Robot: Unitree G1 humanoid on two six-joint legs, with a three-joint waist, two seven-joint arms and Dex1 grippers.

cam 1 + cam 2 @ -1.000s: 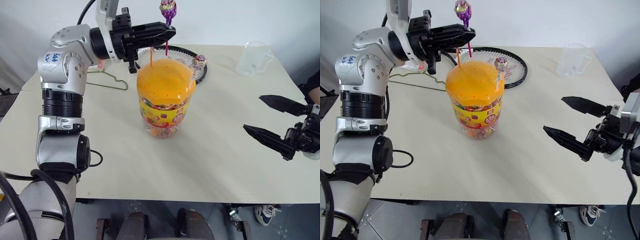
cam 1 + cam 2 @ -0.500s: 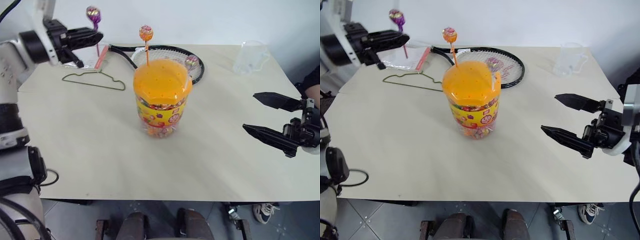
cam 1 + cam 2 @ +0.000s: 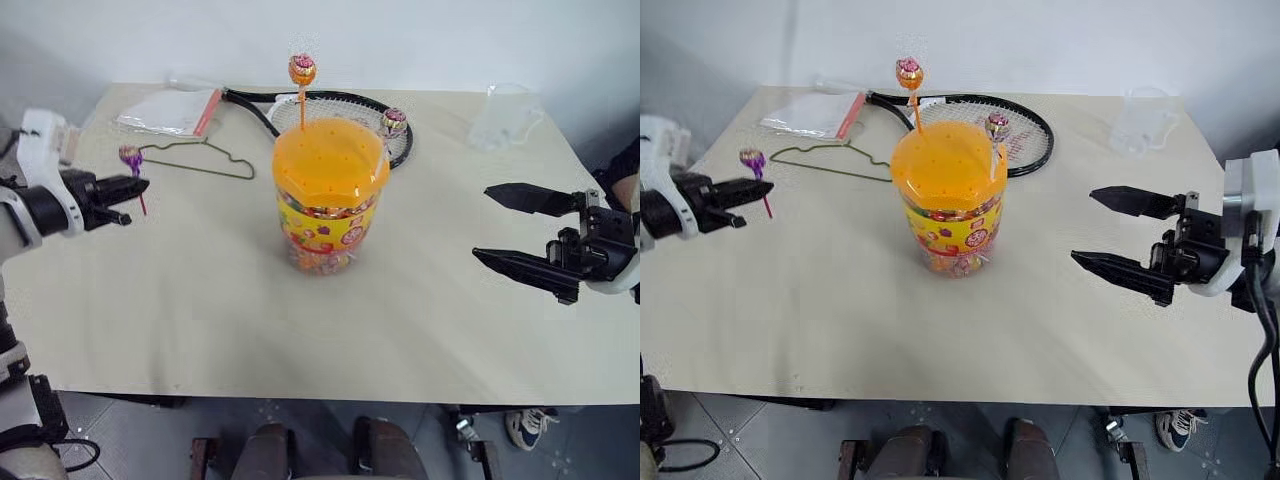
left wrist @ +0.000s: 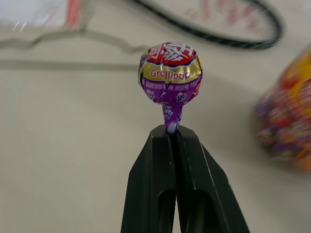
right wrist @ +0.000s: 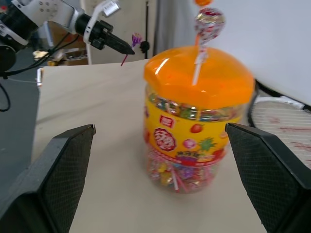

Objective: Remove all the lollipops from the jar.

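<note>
The left gripper (image 3: 138,186), clamped on the purple lollipop (image 3: 129,155) well left of the jar (image 3: 328,195), should sink low over the table (image 3: 200,300) before letting go (the right gripper (image 3: 500,225) gapes wide, empty).

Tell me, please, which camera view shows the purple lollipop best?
The left wrist view: the purple lollipop sits close and sharp, wrapper print readable, its stick pinched in the shut left hand. Both head views show it small at the table's left side; the right wrist view shows a distant speck beyond the jar.
</note>
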